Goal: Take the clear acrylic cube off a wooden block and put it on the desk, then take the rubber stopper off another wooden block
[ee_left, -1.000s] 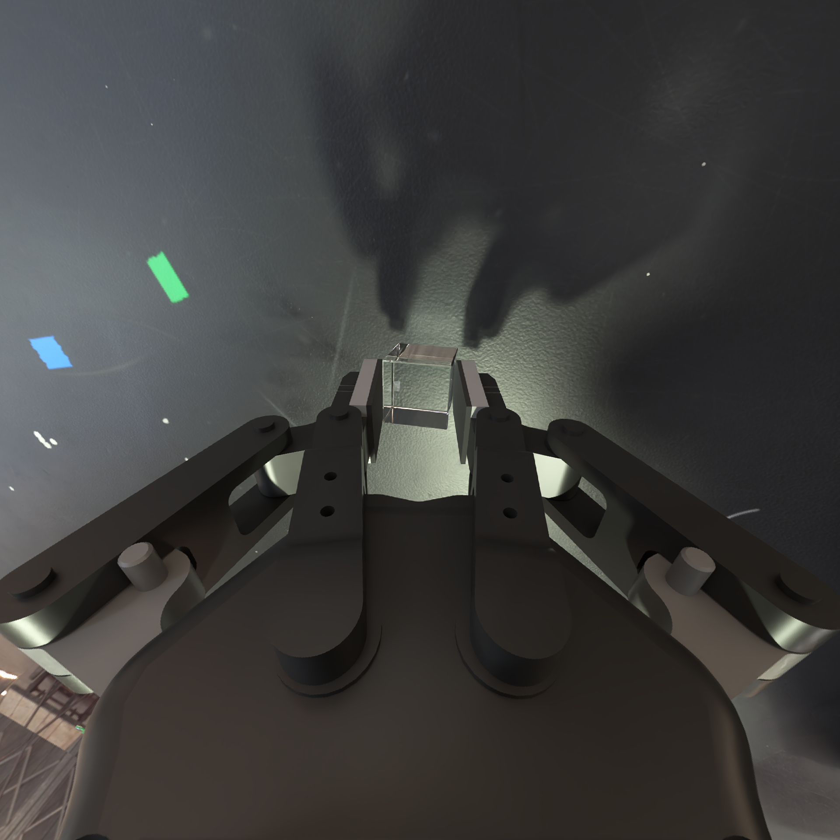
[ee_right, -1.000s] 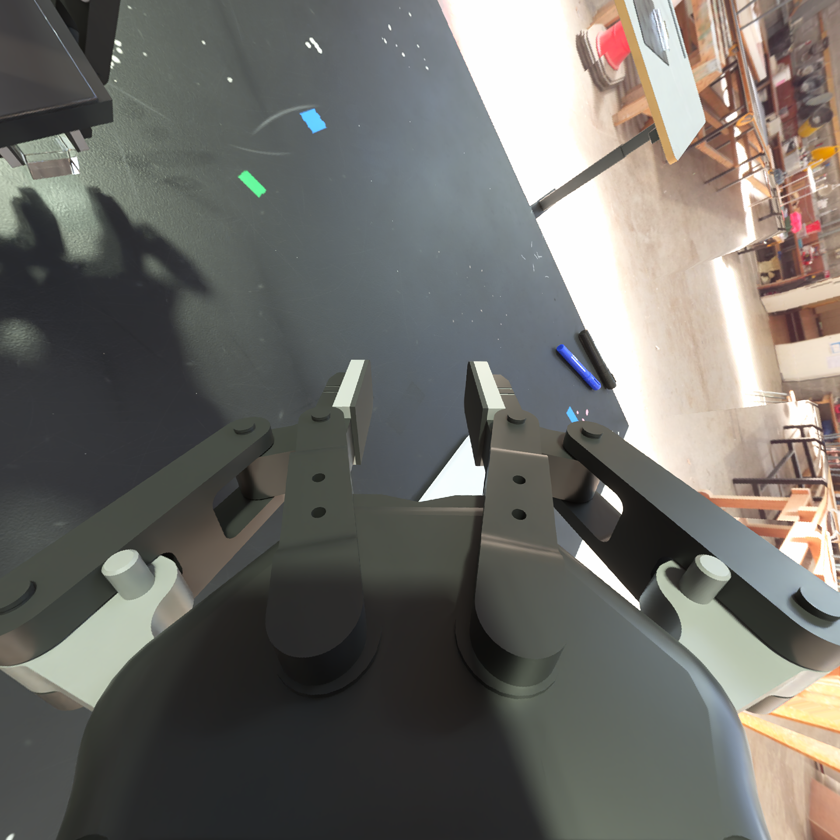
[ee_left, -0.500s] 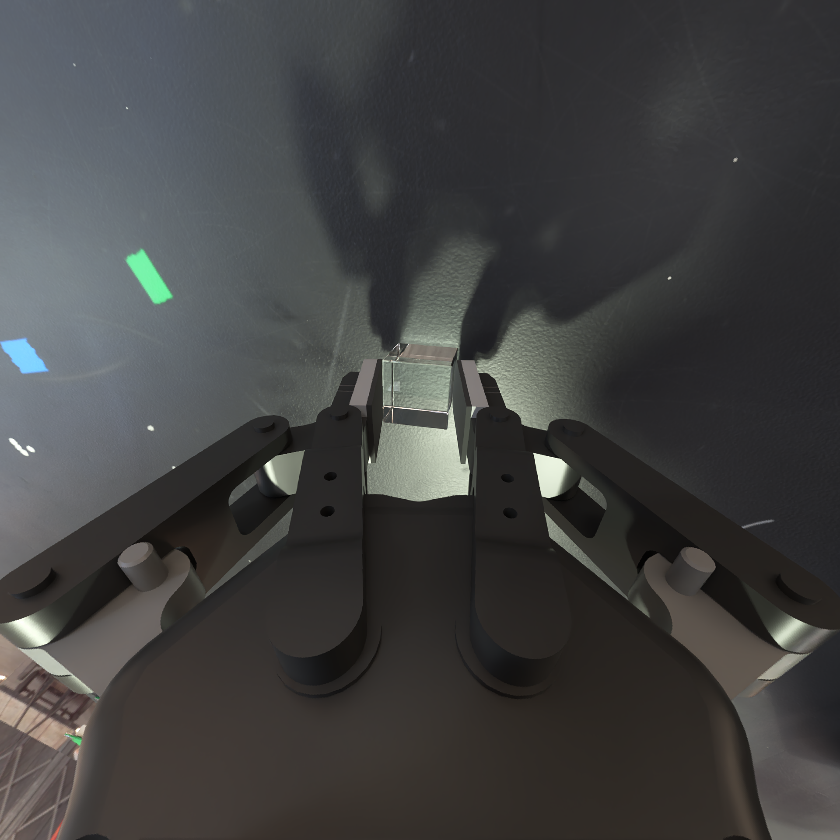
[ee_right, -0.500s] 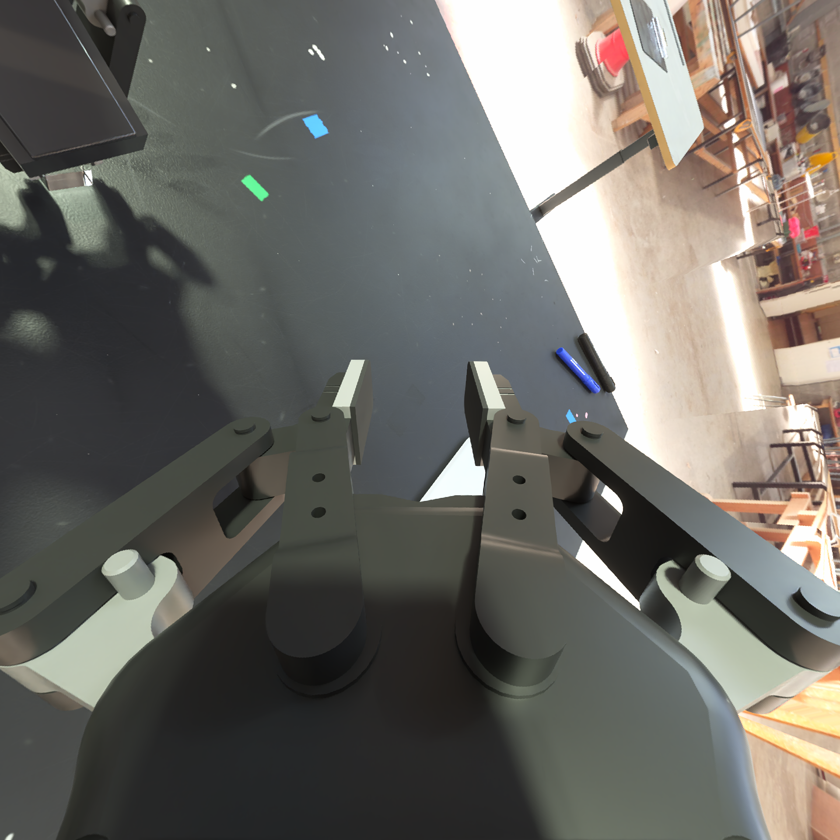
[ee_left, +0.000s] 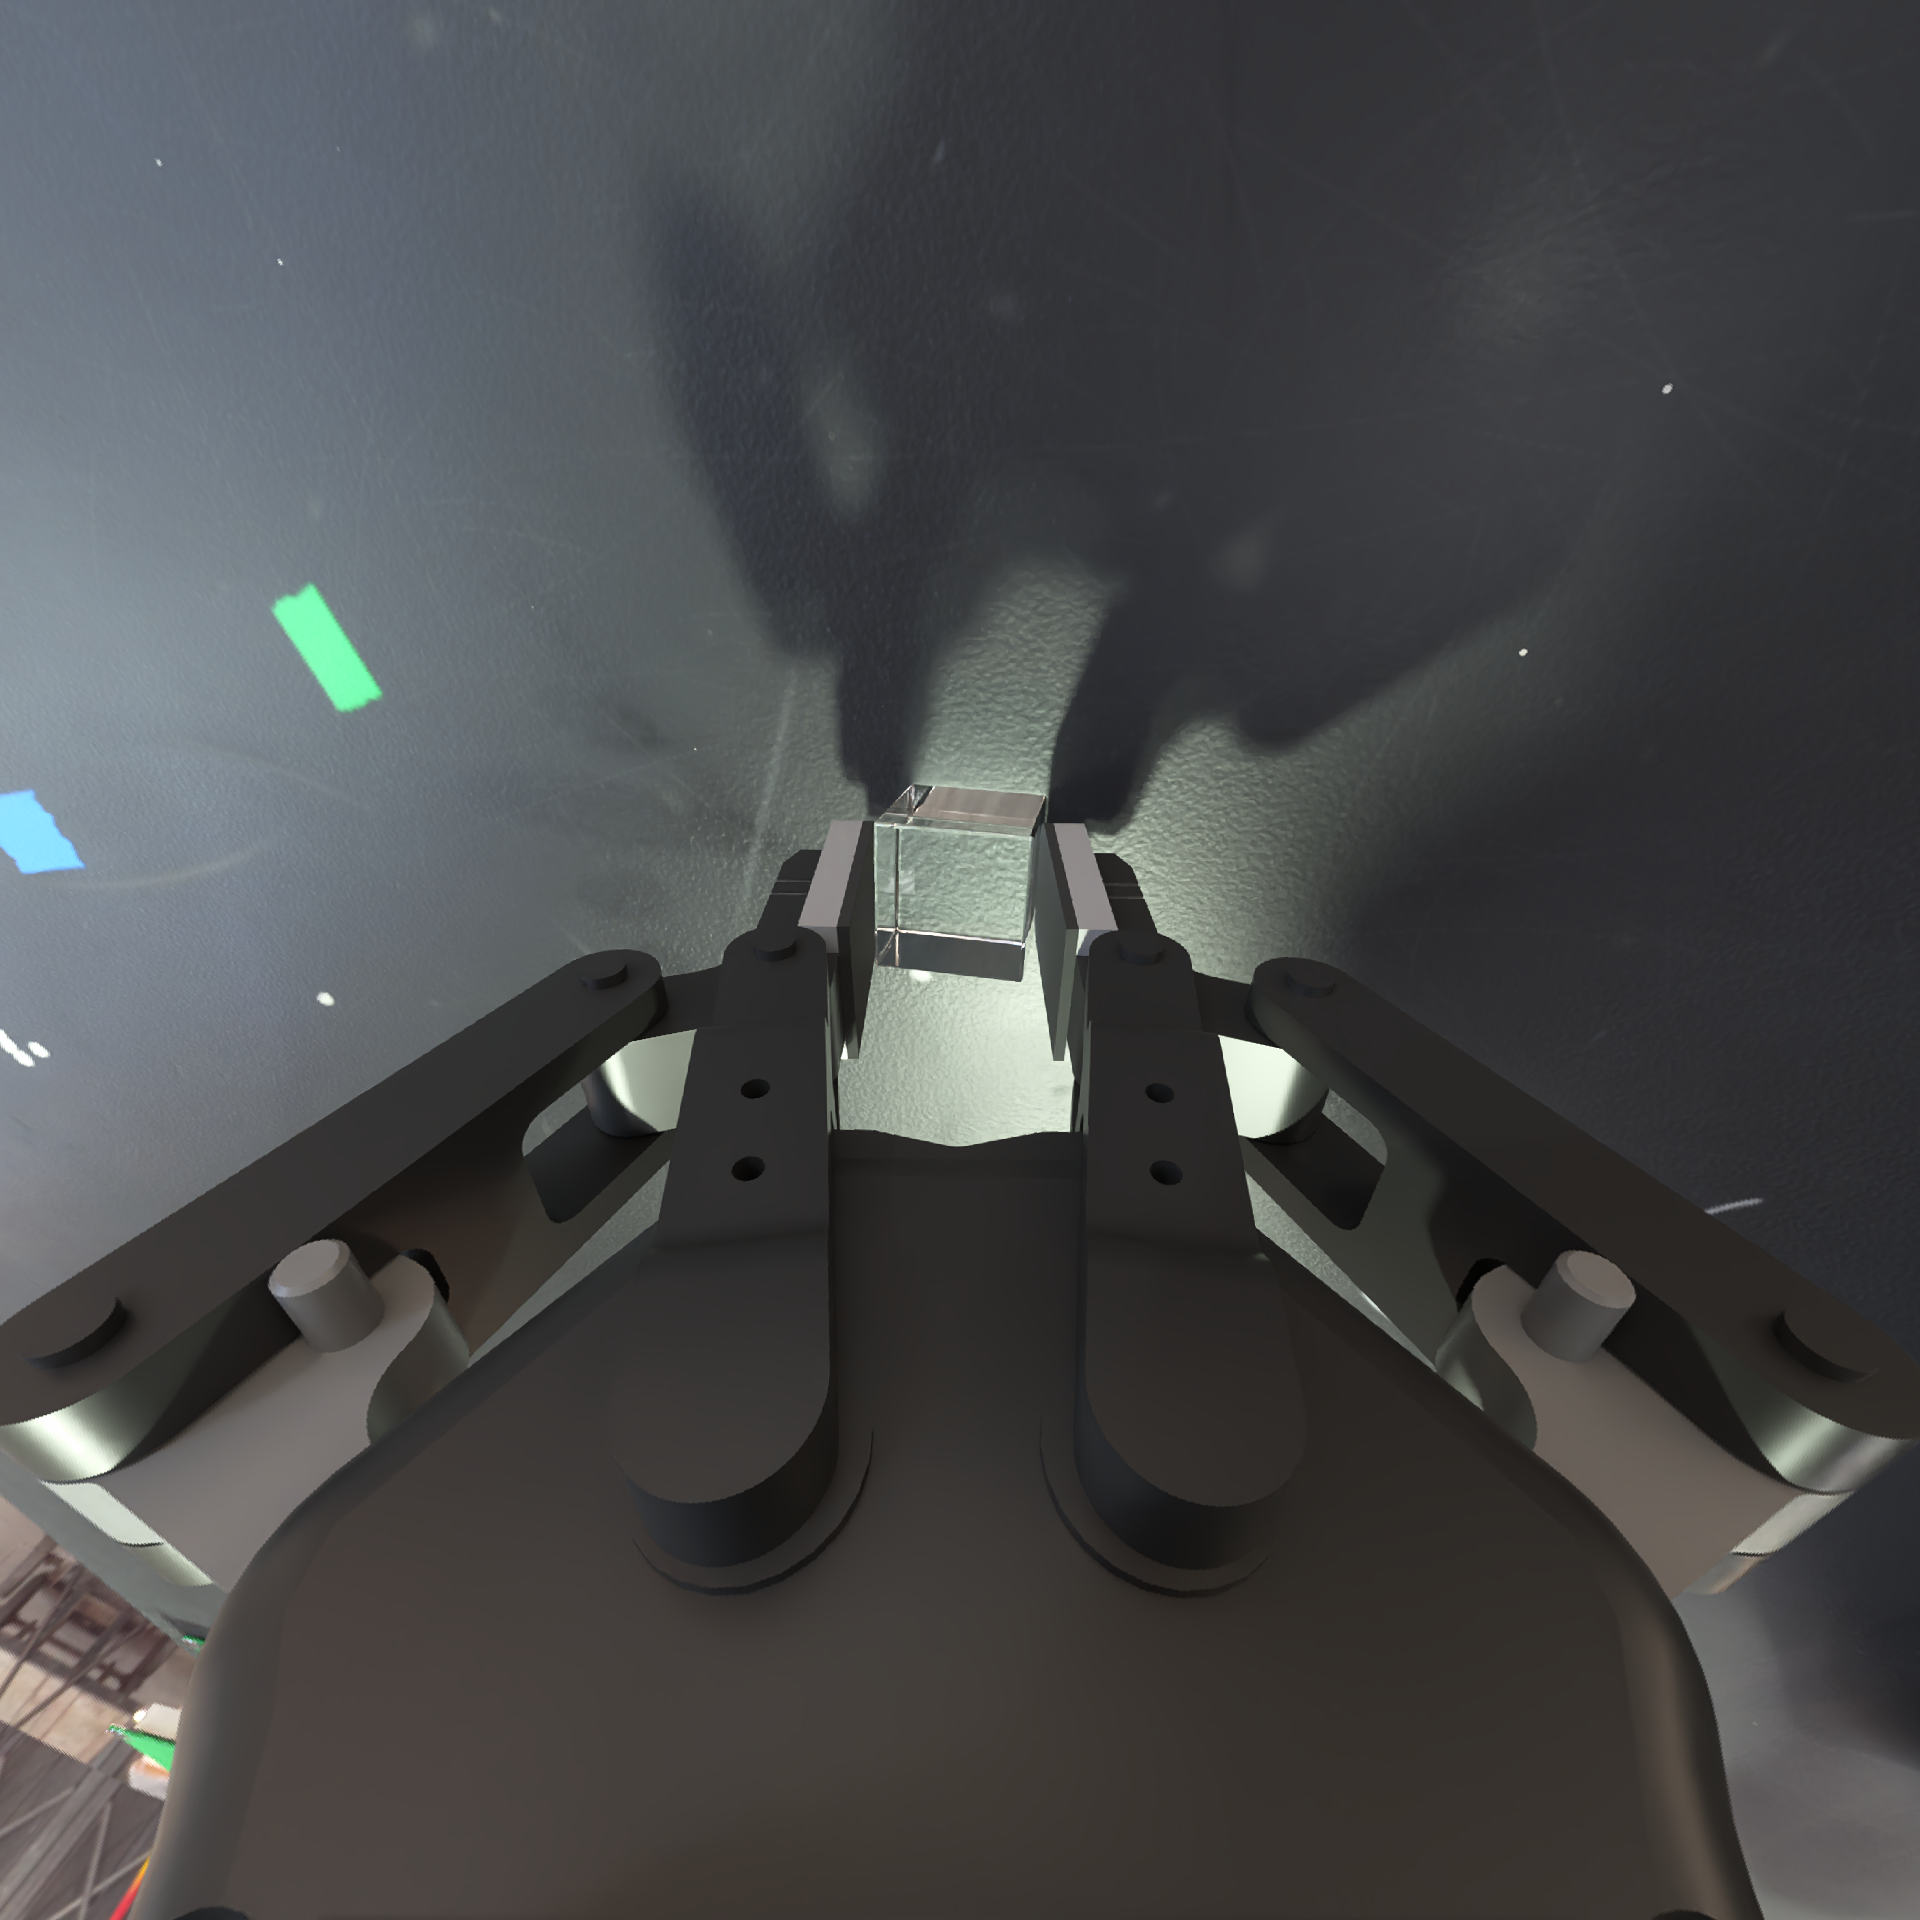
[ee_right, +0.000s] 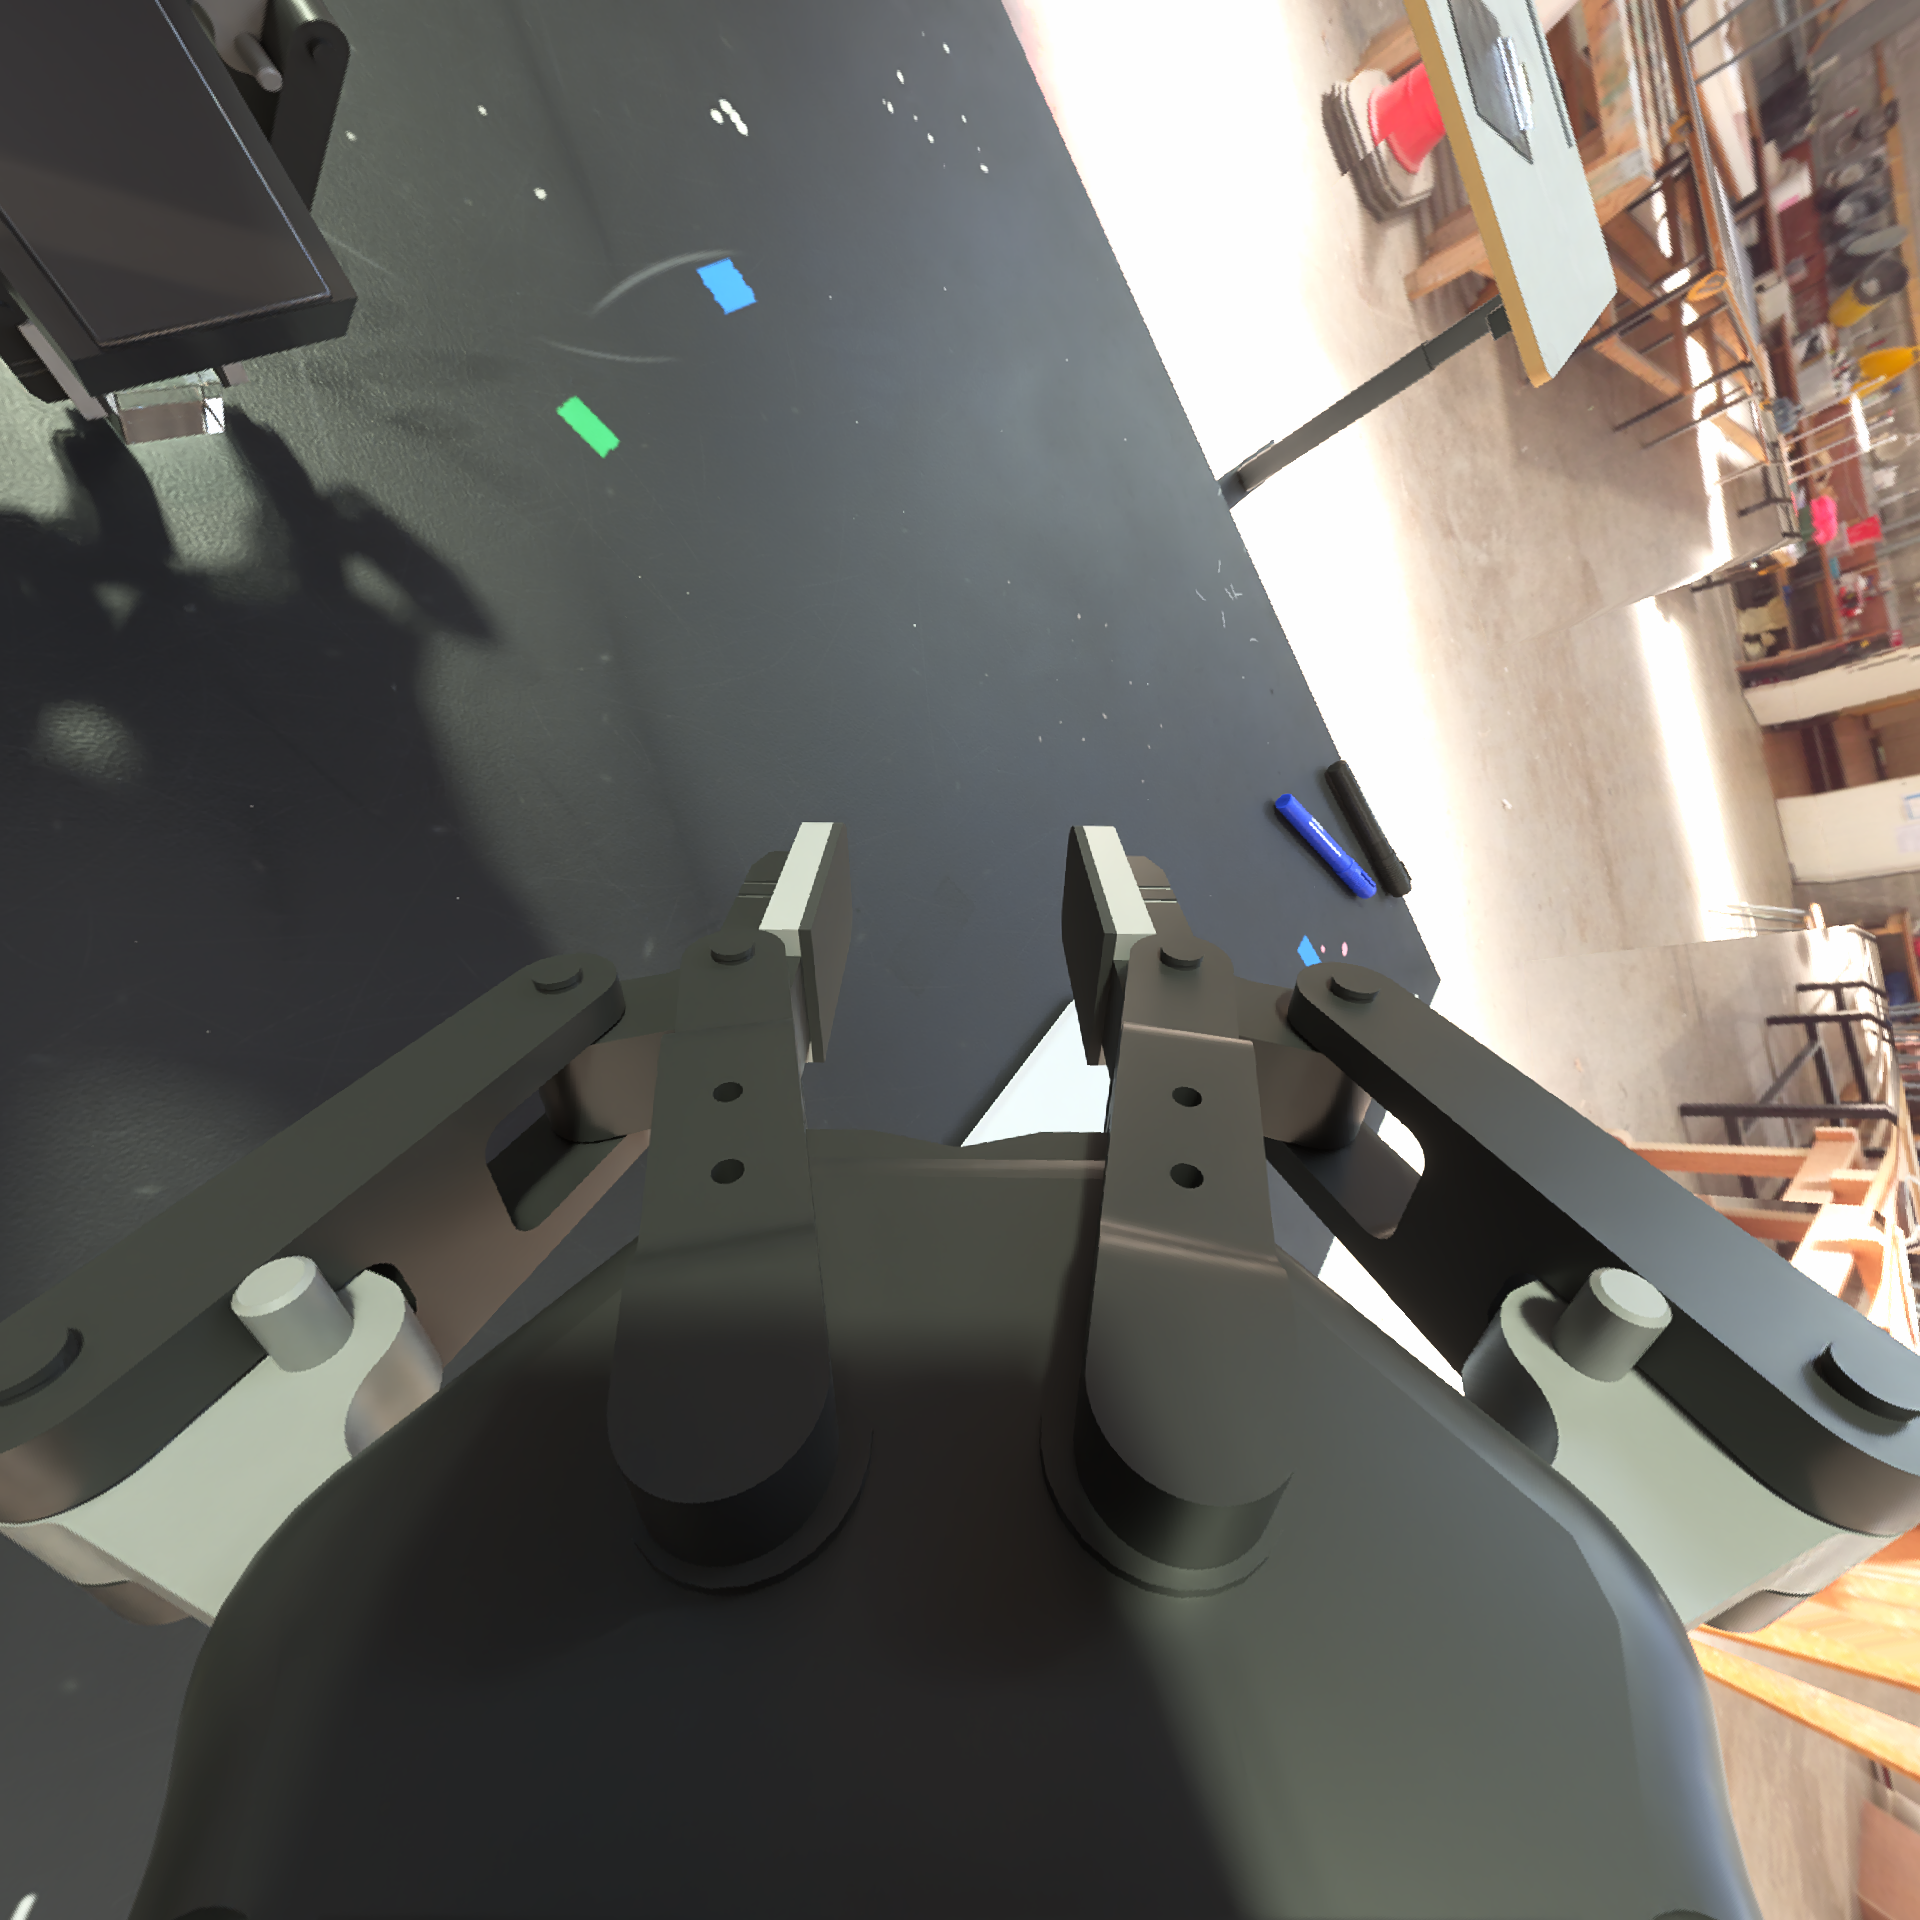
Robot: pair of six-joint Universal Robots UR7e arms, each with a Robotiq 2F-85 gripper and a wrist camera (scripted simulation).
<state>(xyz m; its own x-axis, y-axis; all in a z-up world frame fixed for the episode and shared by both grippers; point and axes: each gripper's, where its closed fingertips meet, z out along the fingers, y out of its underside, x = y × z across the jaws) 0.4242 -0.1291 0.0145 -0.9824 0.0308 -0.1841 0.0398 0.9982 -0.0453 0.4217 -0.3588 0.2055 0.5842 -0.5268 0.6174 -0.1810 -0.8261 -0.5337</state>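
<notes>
My left gripper point(ee_left: 956, 883) is shut on the clear acrylic cube point(ee_left: 956, 894), held between its pads just above the dark desk point(ee_left: 1351, 416). Its shadow nearly meets the fingertips. In the right wrist view the cube point(ee_right: 166, 421) shows at the top left, at the tips of the left gripper point(ee_right: 161, 407), close to the desk point(ee_right: 831, 623). My right gripper point(ee_right: 951, 904) is open and empty, above the desk near its edge. No wooden block or rubber stopper is in view.
A green tape mark point(ee_left: 327, 649) and a blue tape mark point(ee_left: 40, 831) lie on the desk left of the cube. A blue marker point(ee_right: 1325, 860) and a black marker point(ee_right: 1366, 831) lie by the desk's edge. Beyond the edge is a workshop floor.
My left gripper has come down toward the desk with the cube, its shadow closing on the fingertips. It shows more fully in the right wrist view. My right gripper has hardly moved.
</notes>
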